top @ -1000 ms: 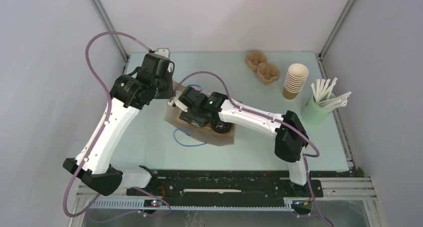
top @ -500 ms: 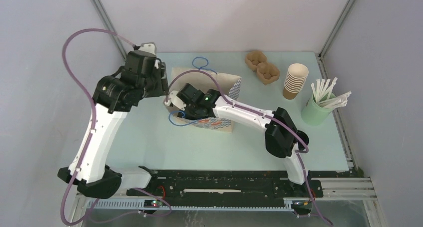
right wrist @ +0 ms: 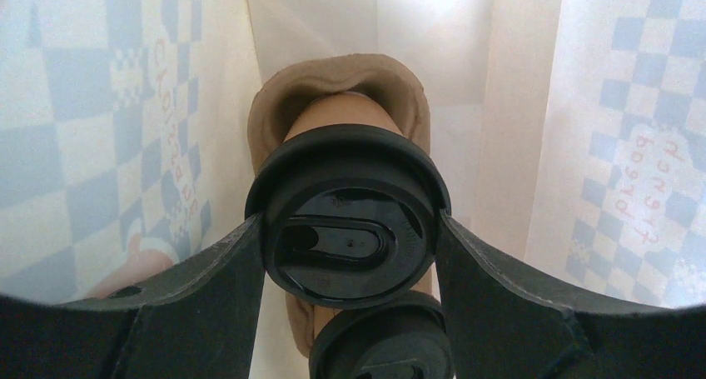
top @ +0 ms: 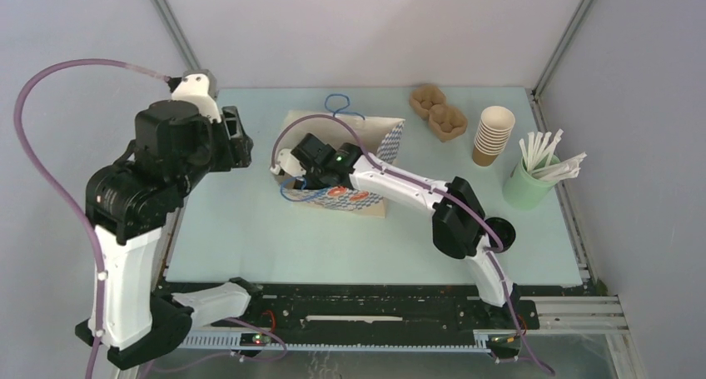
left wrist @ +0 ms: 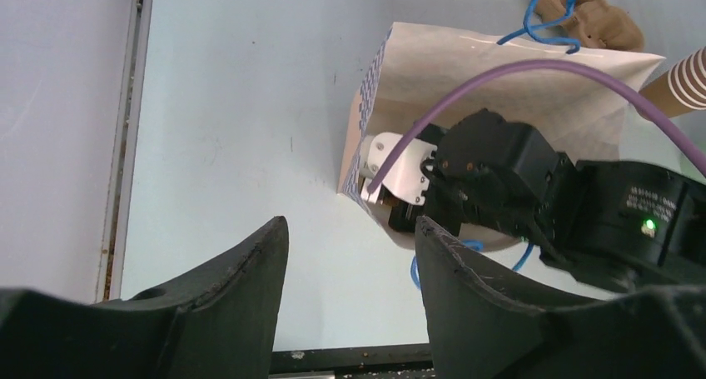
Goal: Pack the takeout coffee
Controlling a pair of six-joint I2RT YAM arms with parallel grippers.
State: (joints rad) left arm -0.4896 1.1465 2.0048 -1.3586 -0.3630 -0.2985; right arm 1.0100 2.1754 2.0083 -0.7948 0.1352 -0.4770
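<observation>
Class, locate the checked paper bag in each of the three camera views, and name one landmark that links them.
Top external: paper bag in the middle of the picture, upper half.
Left wrist: bag at upper right, beyond the open left pincer.
Right wrist: bag's checked inner walls on both sides of a lidded cup.
Shared landmark: the right pincer, inside the bag.

Pale blue-green bench (top: 233,237). Mid-bench sits a white paper bag with blue checker print and blue cord handles (top: 387,142), mouth open, with a brown pulp tray (right wrist: 333,69) inside. Back right are brown moulded-pulp cup carriers (top: 439,112), then a tall stack of lidless brown paper cups (top: 493,135). Near that is a mint-green tub (top: 526,189) of white wrapped straws (top: 551,156). A round black lid (top: 502,231) lies nearer, partly hidden.
</observation>
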